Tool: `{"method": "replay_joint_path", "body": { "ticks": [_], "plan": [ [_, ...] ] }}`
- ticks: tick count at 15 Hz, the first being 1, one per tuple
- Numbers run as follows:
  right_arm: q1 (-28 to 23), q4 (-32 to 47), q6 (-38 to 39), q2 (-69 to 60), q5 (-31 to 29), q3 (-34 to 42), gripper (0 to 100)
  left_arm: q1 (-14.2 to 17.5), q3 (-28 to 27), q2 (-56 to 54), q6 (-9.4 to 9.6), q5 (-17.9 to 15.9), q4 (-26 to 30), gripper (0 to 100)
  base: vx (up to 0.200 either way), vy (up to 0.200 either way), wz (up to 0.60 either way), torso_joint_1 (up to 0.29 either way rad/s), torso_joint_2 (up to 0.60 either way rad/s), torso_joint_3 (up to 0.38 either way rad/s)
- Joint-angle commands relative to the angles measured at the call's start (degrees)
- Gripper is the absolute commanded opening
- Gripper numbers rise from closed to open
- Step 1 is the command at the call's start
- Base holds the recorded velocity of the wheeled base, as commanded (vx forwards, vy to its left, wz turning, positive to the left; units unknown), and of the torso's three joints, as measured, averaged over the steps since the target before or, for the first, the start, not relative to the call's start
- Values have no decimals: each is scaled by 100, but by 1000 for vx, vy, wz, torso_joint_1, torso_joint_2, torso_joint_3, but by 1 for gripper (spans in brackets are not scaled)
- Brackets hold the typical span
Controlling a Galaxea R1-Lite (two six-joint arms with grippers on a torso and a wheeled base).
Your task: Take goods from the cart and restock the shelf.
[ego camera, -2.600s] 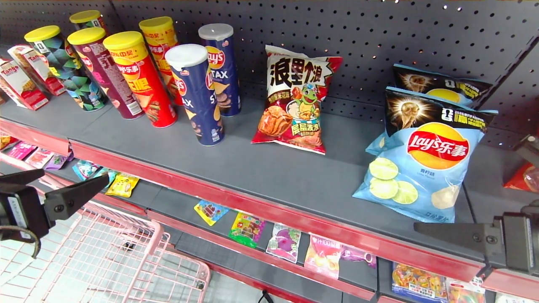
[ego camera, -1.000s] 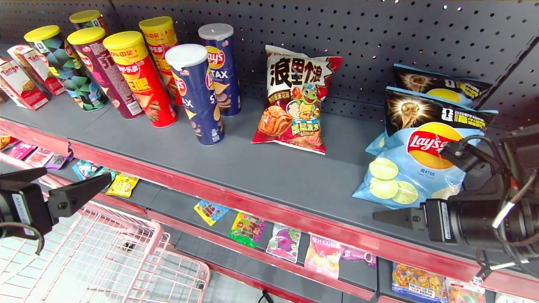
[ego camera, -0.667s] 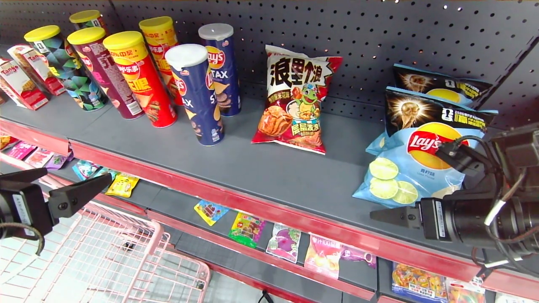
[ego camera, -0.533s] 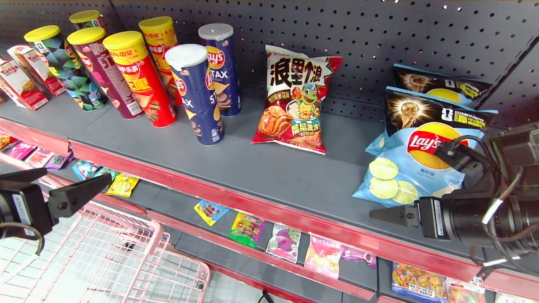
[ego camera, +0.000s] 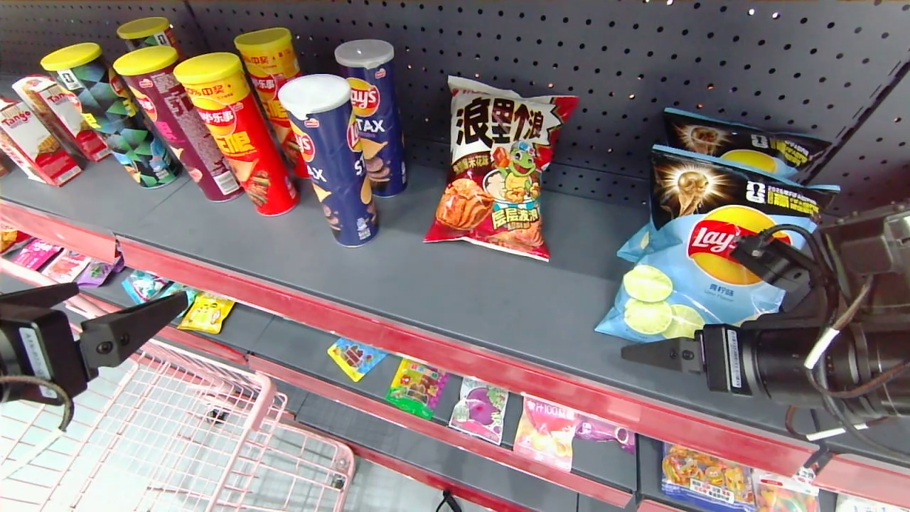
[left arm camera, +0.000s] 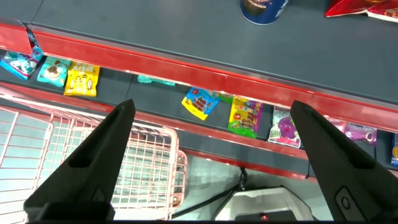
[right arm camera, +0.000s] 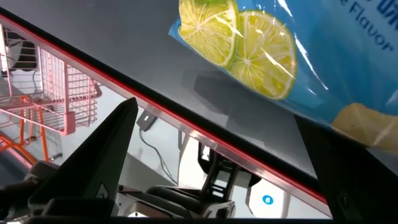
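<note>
A light-blue chips bag (ego camera: 711, 263) with lime pictures (right arm camera: 267, 43) lies on the grey shelf (ego camera: 455, 291) at the right, with a second like bag (ego camera: 739, 146) behind it. My right gripper (ego camera: 640, 345) is open at that bag's front lower edge, level with the shelf surface; in the right wrist view the right gripper (right arm camera: 214, 112) has the bag's lime corner just beyond its spread fingers. My left gripper (ego camera: 131, 293) hangs open and holds nothing above the pink wire cart (ego camera: 178, 427). The left wrist view has the left gripper (left arm camera: 211, 104) facing the red shelf edge (left arm camera: 205, 68).
A red chips bag (ego camera: 498, 171) leans on the pegboard at mid shelf. Several tall chip cans (ego camera: 334, 156) stand to its left, with red boxes (ego camera: 35, 135) at the far left. Small candy packets (ego camera: 416, 387) line the lower shelf.
My right arm has come down and moved left along the front of the light-blue bag, now covering its lower right corner. The left gripper has barely moved.
</note>
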Motion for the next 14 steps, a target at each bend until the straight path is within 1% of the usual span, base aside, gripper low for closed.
{"method": "replay_joint_path", "body": {
  "ticks": [1, 8, 14],
  "plan": [
    [0, -7, -1, 23, 2, -9, 100, 0, 0, -11, -1, 1, 2, 100, 0, 0, 0, 0, 0, 0],
    [-8, -139, -63, 32, 2, -62, 100, 0, 9, -20, -1, 1, 2, 100, 0, 0, 0, 0, 0, 0],
    [-210, -148, -133, 50, 20, -62, 100, 0, 0, -20, -1, 1, 2, 100, 0, 0, 0, 0, 0, 0]
  ]
}}
